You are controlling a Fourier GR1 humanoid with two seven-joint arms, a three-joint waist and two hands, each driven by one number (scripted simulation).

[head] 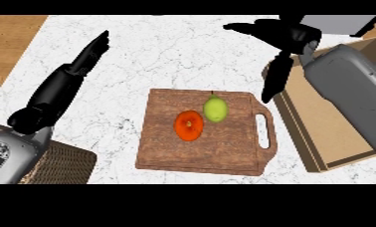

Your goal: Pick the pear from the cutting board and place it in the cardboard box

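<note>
A green pear [214, 109] lies on the wooden cutting board [228, 156], right beside an orange-red fruit [189, 125]. The cardboard box [323, 136] stands to the right of the board, partly hidden by my right forearm. My right hand [283, 34] is raised above the counter up and to the right of the pear, open, with its fingers spread and its thumb hanging down near the box's left wall. It holds nothing. My left hand [70, 79] rests open at the left, fingers straight and pointing up.
The board's handle slot [263, 131] faces the box. A woven basket corner [66, 166] shows at the lower left. A wooden surface [18, 37] borders the white marble counter [161, 52] at the upper left.
</note>
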